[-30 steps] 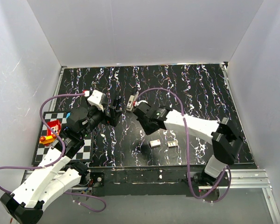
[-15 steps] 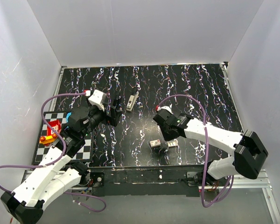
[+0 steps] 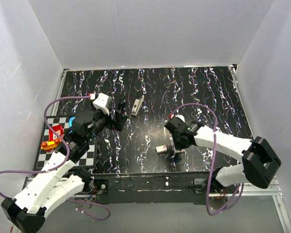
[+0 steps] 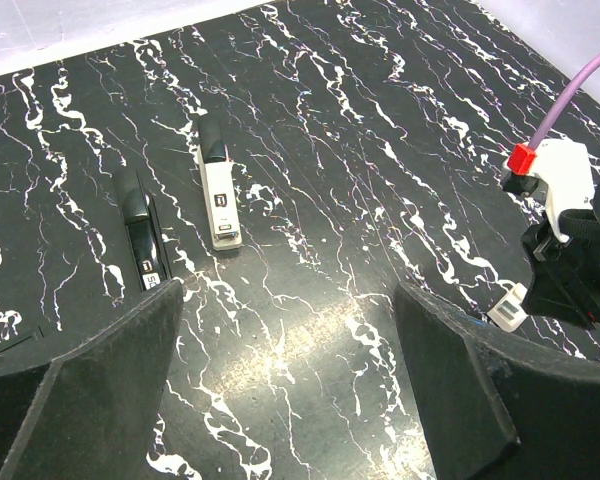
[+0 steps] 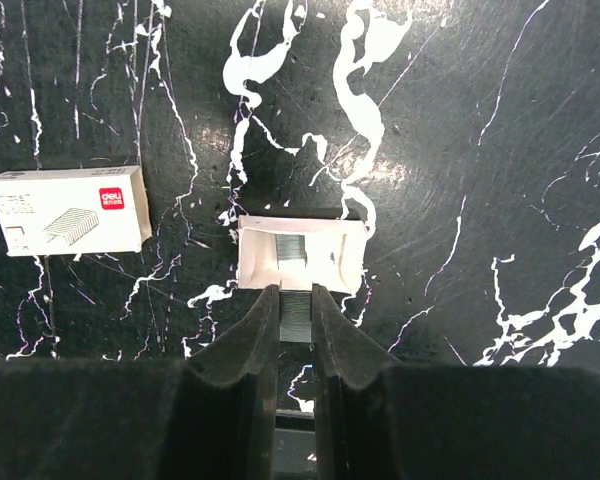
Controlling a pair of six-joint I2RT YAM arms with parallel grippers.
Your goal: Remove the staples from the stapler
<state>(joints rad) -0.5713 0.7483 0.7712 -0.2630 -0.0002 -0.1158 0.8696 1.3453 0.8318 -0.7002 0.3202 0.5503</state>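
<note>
The stapler (image 3: 137, 105) lies at the table's middle back; in the left wrist view it is a slim piece with a silver-white top and dark tip (image 4: 218, 200). A slim black piece with a white label (image 4: 140, 238) lies beside it. My left gripper (image 4: 288, 300) (image 3: 120, 114) hovers open just left of them, nothing between its fingers. My right gripper (image 5: 295, 297) (image 3: 177, 153) is shut on a grey strip of staples (image 5: 295, 318), its tips at the near rim of a small open white box (image 5: 302, 252) that holds more staples.
A closed white staple box (image 5: 68, 209) (image 3: 161, 149) lies just left of the open one. A checkered mat (image 3: 89, 156) with red and yellow items (image 3: 52, 137) sits at the left edge. White walls enclose the table on three sides.
My right arm swung from beside the stapler back toward the near edge and now sits over the small white boxes. The left arm stayed where it was, open.
</note>
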